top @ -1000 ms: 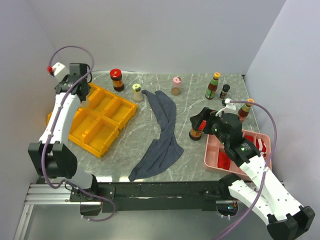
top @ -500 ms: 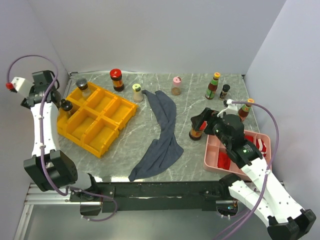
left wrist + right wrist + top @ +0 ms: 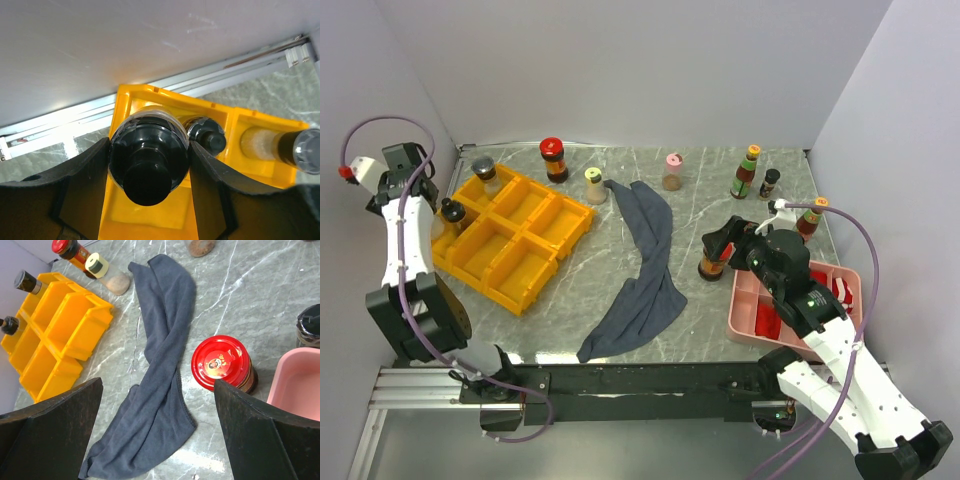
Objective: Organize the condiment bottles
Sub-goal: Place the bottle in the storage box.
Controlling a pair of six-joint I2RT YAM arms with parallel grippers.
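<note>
My left gripper [image 3: 432, 228] is mostly hidden behind its arm at the yellow organizer's [image 3: 525, 262] left edge. In the left wrist view it [image 3: 149, 165] is shut on a black-capped bottle [image 3: 148, 162] over an end compartment. A second small black-capped bottle [image 3: 206, 137] [image 3: 450, 212] and a silver-capped shaker [image 3: 280, 147] [image 3: 482, 170] stand in the organizer. My right gripper [image 3: 720, 243] [image 3: 157, 385] is open and empty above the table. A red-lidded jar [image 3: 220, 364] [image 3: 712, 262] stands by its right finger. On the table stand another red-lidded jar [image 3: 553, 158], a yellow-capped shaker [image 3: 594, 185], a pink-capped shaker [image 3: 672, 171], two orange-capped bottles [image 3: 747, 172] [image 3: 808, 220] and a black-capped bottle [image 3: 770, 182].
A grey-blue cloth [image 3: 645, 270] [image 3: 165, 365] lies crumpled down the middle of the table. A pink tray [image 3: 738, 305] with red packets sits at the front right, under my right arm. Walls close the left, back and right sides.
My left arm has swung from over the organizer's back corner to its left edge by the wall, uncovering the shaker and small bottle. The right arm has barely moved.
</note>
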